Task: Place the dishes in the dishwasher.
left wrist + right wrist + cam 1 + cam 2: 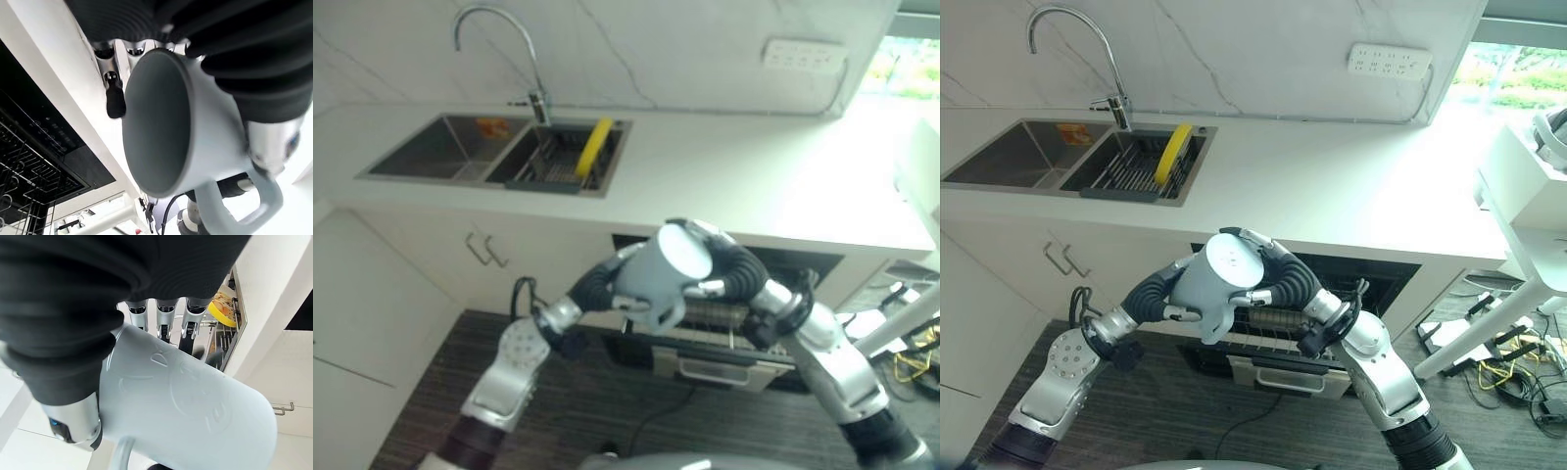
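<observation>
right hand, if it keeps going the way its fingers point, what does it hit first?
The grey mug: the right hand is already curled round it. Past the mug, the left hand is probably next, though depth is unclear.

One grey mug [1221, 279], one yellow plate [1173, 152], two sink basins [1013, 157], one tap [1072, 54], one dishwasher [1351, 279].

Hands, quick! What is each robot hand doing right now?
Left hand: shut on the grey mug, fingers curled on one side.
Right hand: shut on the same grey mug, from the other side.
</observation>
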`<state>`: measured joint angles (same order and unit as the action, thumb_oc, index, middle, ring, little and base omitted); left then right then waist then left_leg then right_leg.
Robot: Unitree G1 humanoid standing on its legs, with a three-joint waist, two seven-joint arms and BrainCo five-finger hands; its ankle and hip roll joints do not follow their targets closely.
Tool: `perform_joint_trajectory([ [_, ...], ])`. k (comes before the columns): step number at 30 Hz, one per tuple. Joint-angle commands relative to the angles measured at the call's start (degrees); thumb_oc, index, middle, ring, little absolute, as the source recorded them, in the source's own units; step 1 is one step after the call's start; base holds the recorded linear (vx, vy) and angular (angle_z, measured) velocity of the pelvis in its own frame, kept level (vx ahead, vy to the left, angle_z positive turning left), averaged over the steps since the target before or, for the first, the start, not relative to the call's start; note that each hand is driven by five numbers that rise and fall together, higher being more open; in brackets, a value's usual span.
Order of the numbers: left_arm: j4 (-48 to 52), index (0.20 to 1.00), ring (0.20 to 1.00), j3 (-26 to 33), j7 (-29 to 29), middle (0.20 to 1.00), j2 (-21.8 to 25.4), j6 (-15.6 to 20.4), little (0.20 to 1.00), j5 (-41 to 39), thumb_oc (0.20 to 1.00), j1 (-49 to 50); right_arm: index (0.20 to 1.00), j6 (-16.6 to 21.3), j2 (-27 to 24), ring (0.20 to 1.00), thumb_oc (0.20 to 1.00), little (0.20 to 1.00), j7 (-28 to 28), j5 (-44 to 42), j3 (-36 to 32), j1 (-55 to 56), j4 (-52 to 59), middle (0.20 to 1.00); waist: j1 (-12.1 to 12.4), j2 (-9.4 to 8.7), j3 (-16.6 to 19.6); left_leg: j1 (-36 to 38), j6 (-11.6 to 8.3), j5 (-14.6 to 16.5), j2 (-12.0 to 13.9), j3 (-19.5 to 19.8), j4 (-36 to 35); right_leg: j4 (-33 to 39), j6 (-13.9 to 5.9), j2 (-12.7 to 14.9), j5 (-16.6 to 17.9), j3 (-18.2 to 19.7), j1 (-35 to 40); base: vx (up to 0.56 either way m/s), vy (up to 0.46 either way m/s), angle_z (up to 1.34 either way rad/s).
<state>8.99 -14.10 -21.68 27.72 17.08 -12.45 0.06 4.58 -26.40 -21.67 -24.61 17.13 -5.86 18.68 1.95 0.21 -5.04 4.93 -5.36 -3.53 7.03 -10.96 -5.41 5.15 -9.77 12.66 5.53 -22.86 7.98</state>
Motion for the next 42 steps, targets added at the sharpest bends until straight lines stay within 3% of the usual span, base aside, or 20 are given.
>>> perform_joint_trajectory([
  [1, 2.5, 1.000, 1.000, -0.3, 1.9, 1.000, 0.7, 1.4, 1.000, -3.0, 1.000, -3.1, 0.200, 5.0, 0.6, 0.200, 0.200, 0.200, 2.2, 0.3, -1.7, -3.0, 5.0, 0.200, 1.1, -1.01, 0.0, 3.5, -3.08, 4.3, 4.7, -2.8, 0.4, -0.9, -4.18, 4.3, -2.4, -0.1, 1.6, 0.00, 0.000, 0.00],
  [10, 1.4, 1.000, 1.000, -0.7, 4.2, 1.000, 0.0, 1.2, 1.000, -3.4, 1.000, -3.5, 0.200, 6.5, 1.1, 0.200, 0.200, 0.200, 4.9, 1.0, -3.1, -2.3, 3.8, 0.200, 0.5, -1.13, -0.2, 3.7, -3.03, 4.5, 4.8, -3.1, 0.4, -1.0, -4.22, 4.3, -2.4, 0.1, 1.5, 0.00, 0.000, 0.00],
  [23, 3.7, 1.000, 1.000, 4.8, 4.4, 1.000, 0.8, 0.1, 1.000, -5.8, 1.000, -1.5, 0.200, 7.1, 0.7, 0.200, 0.200, 0.200, 9.3, 3.5, -7.7, 0.3, 2.3, 0.200, 0.0, -0.97, -0.6, 3.9, -3.14, 4.2, 5.0, -3.1, 0.4, -1.0, -4.22, 4.3, -2.4, 0.4, 1.5, 0.00, 0.000, 0.00],
  [33, 3.2, 1.000, 1.000, 9.8, 4.5, 1.000, 0.6, -0.4, 1.000, -7.7, 1.000, 1.1, 0.200, 7.1, 1.5, 0.200, 0.200, 0.200, 13.5, 5.0, -13.4, 4.3, -0.6, 0.200, -1.7, -0.65, -1.4, 3.9, -3.41, 3.9, 5.6, -4.1, 0.4, -1.0, -4.26, 4.3, -2.1, 1.4, 0.7, 0.01, -0.010, -0.01],
  [38, 2.3, 1.000, 1.000, 9.6, 4.1, 1.000, 1.2, -3.5, 1.000, -6.8, 1.000, 1.6, 0.200, 6.4, 1.2, 0.200, 0.200, 0.200, 15.3, 5.4, -15.4, 5.7, -2.0, 0.200, -3.6, -0.11, -4.1, 2.4, -3.70, 3.1, 6.1, -5.1, 0.4, -1.1, -4.27, 4.2, -1.2, 3.5, -2.2, -0.03, -0.035, -0.13],
  [42, -0.3, 1.000, 1.000, 6.5, 7.1, 1.000, 2.0, -5.4, 1.000, -5.6, 1.000, -3.1, 0.200, 6.5, -0.3, 0.200, 0.200, 0.200, 16.4, 4.4, -15.3, 1.9, -4.7, 0.200, -5.1, 0.94, -7.9, -1.3, -3.74, 1.7, 6.4, -5.1, 0.4, -2.3, -4.07, 4.4, -0.6, 5.8, -7.4, -0.23, 0.055, -0.20],
])
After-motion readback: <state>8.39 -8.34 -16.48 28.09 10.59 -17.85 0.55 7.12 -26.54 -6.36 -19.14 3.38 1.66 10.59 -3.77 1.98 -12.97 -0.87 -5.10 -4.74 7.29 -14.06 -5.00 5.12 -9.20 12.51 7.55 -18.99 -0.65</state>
